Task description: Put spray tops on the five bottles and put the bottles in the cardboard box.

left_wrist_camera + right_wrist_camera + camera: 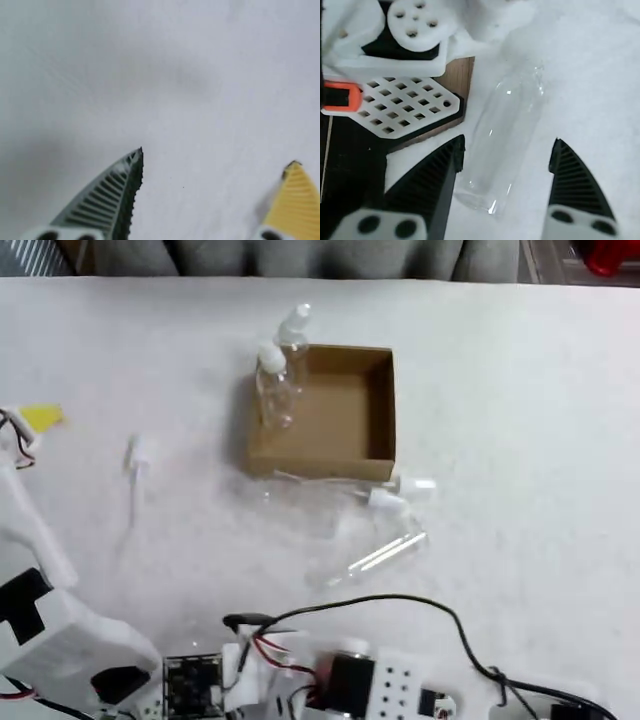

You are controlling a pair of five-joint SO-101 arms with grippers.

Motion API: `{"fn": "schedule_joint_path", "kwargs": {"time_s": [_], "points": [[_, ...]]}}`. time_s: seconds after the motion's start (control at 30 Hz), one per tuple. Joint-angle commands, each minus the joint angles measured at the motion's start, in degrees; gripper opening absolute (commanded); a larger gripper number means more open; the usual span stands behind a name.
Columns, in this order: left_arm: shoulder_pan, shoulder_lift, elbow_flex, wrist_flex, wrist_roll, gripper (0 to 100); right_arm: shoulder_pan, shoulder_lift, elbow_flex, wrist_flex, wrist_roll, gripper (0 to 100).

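Note:
The cardboard box (pixel 345 410) sits mid-table, open side up. Two clear bottles with spray tops (pixel 273 388) (pixel 293 338) stand at its left wall. In front of the box lie two loose spray tops and bare clear bottles (pixel 378 555). A loose spray top (pixel 135 455) lies off to the left. My right gripper (pixel 508 140) is open, with a clear bottle (pixel 505 135) lying on the table between its fingers, untouched. My left gripper (pixel 217 155) is open over bare white table; its yellow finger (pixel 42 417) shows at the table's left edge.
The arm bases, a circuit board and a black cable (pixel 400 602) crowd the near edge. A white perforated arm base (pixel 405 105) lies just beyond the right gripper. White table stretches right of the box and along the far side.

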Motion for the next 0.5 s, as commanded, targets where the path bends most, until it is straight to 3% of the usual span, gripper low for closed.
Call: {"fn": "schedule_joint_path", "kwargs": {"time_s": [0.0,0.33,0.47], "points": [[-0.3,-0.5,-3.8,0.4,1.0,40,-0.7,6.7,-1.0,-4.0,0.8,24.3],[-0.1,-0.8,-3.8,0.4,1.1,40,7.3,18.2,-1.0,-15.3,0.8,23.2],[-0.1,-0.8,-3.8,0.4,1.1,40,13.9,19.5,-1.1,-19.9,0.4,8.8]]}}
